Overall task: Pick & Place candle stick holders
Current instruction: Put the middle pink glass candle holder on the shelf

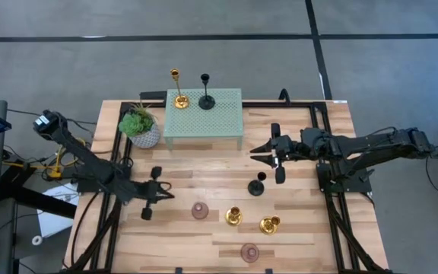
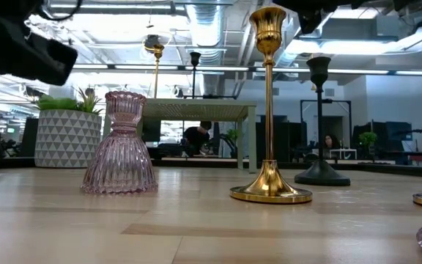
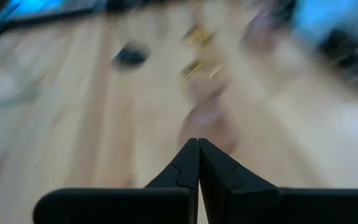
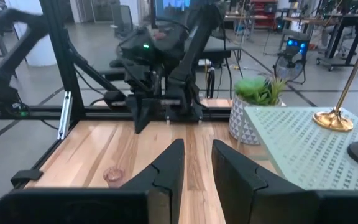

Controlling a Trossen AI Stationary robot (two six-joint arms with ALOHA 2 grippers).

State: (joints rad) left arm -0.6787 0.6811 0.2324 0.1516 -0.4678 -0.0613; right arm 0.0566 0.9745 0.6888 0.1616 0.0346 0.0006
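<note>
Two holders stand on a green perforated stand (image 1: 217, 119): a gold one (image 1: 179, 99) and a black one (image 1: 206, 101). On the wooden table stand a black holder (image 1: 257, 185), two pink ones (image 1: 199, 211) (image 1: 249, 252) and two gold ones (image 1: 233, 217) (image 1: 269, 224). My left gripper (image 1: 170, 195) is shut and empty, left of the nearer pink holder; its shut fingers also show in the left wrist view (image 3: 198, 155). My right gripper (image 1: 255, 152) is open and empty, right of the stand and beyond the black holder; it also shows in the right wrist view (image 4: 196, 162).
A potted green plant (image 1: 140, 128) in a patterned pot stands left of the stand. Black frame rails run along the table's left and right sides. In the low view a pink holder (image 2: 119, 147) and a tall gold holder (image 2: 269, 110) stand nearest the camera.
</note>
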